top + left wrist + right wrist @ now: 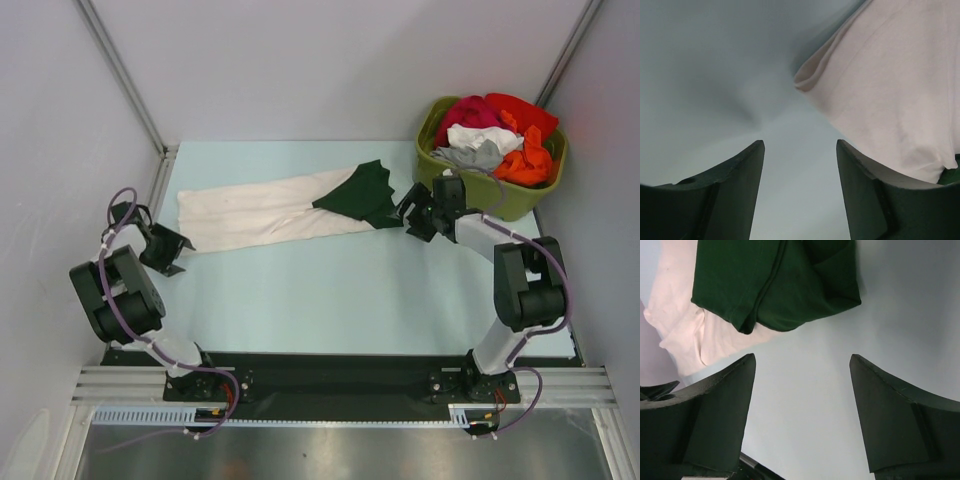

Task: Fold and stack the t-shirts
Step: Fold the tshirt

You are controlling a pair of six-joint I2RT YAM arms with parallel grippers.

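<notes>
Top external: cream shirt (250, 215) lies stretched long across the table (330, 290), with green cloth (358, 192) overlapping its right end. Left gripper (165, 250) sits just off the left hem and right gripper (413, 215) just beside the green edge, both with fingers apart and empty. You appear to be between grasps, mid-fold. Next you likely need to pinch both ends cleanly and fold across.

Robot lab test cell — plain grey walls (300, 60), aluminium rail (340, 385), pale-blue table (330, 300)
</notes>
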